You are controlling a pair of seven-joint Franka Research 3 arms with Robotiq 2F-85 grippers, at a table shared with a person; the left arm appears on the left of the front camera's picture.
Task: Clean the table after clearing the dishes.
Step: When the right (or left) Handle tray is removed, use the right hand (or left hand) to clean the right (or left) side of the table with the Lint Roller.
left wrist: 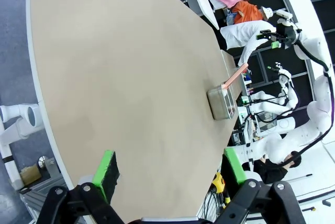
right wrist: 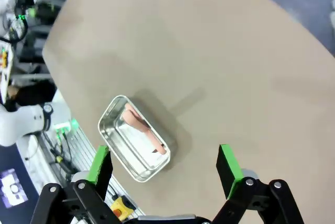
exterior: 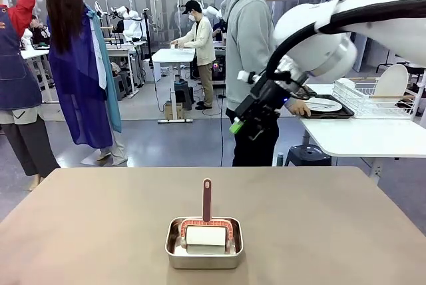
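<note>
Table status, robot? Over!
Left pincer, right pincer open, empty. Table has no dishes on it. Pan with roller sits on it, in the way.

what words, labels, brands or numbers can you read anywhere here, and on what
No text can be read.
Steel pan, roller in it, table: no print on them.
Pale mark on a dark panel beside the table, right wrist view: too blurred to read.

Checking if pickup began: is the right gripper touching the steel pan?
Apart. Front view shows the right gripper raised in the air, well above the pan on the table.
</note>
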